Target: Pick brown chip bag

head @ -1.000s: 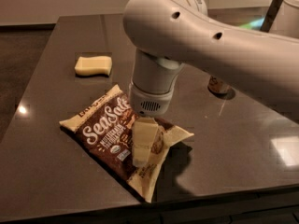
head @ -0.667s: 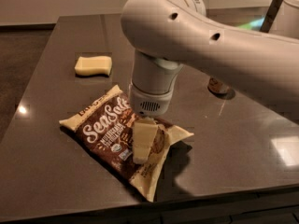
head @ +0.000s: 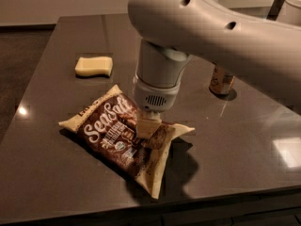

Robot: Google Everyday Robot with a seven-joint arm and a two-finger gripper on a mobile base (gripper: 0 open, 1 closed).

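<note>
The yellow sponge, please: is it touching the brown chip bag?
No, bare table separates the sponge from the brown chip bag, and the gripper is down at the bag's middle.

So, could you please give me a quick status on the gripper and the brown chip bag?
Gripper down on the brown chip bag. Bag lying on the dark table. Yellow sponge and drink can well apart, not blocking.

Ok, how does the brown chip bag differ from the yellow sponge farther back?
The brown chip bag is much larger than the sponge. The bag is dark brown with cream edges and white lettering; the sponge is plain pale yellow. The bag is crinkly, the sponge a smooth block. The gripper is down on the bag's right part, while nothing touches the sponge. Both lie flat on the dark table.
</note>
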